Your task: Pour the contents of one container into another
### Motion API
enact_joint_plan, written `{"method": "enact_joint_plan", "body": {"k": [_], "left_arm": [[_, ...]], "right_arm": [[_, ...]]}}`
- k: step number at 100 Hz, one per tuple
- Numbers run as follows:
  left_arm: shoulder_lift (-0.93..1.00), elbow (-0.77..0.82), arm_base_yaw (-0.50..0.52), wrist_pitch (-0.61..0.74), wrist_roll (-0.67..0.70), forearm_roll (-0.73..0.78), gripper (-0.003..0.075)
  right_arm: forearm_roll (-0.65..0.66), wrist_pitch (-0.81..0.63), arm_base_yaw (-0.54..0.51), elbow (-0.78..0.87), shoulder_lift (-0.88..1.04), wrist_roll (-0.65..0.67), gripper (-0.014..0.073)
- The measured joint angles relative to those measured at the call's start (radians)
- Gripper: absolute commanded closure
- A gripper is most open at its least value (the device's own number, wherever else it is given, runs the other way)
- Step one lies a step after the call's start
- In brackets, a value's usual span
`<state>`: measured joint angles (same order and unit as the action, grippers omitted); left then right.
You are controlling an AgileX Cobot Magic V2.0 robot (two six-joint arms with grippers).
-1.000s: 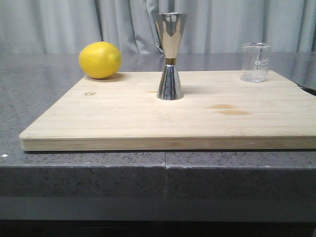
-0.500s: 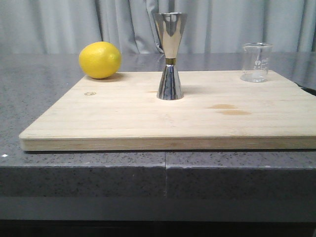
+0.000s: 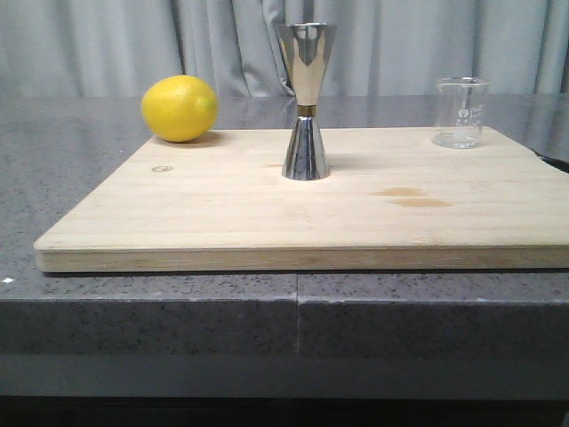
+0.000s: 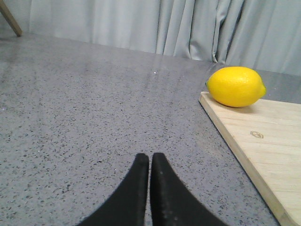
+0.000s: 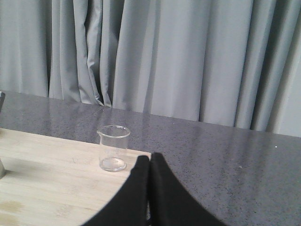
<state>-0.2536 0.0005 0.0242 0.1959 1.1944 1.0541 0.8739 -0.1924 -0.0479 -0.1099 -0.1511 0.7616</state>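
Grippers both pinched shut, nothing picked up

Your glass beaker (image 3: pixel 461 112) stands upright at the far right corner of the wooden cutting board (image 3: pixel 222 213), well apart from the steel jigger (image 3: pixel 306 100), which stands upright mid-board. A lemon (image 3: pixel 180 108) rests at the board's far left corner. Your left gripper (image 4: pixel 149 162) has its fingers pressed together over the grey stone counter (image 4: pixel 94 117), off the board's left edge. Your right gripper (image 5: pixel 150 162) is closed too, holding nothing, near the beaker.
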Motion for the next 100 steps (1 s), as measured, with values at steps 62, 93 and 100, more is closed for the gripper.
{"method": "enact_joint_plan", "body": {"k": [62,93,100], "left_arm": [[0.173,0.002,-0.115,-0.086,-1.081,-1.047,0.0741],[0.260,0.002,-0.086,-0.225,-1.098,-1.054,0.0741],[0.260,0.002,-0.081,-0.236,-1.111,-1.054,0.0741]], "right_arm": [[0.000,-0.002,0.000,0.000,0.000,0.001,0.0661],[0.000,-0.002,0.000,0.000,0.002,0.001,0.0661],[0.000,-0.003,0.000,0.000,0.004,0.001,0.0661]]}}
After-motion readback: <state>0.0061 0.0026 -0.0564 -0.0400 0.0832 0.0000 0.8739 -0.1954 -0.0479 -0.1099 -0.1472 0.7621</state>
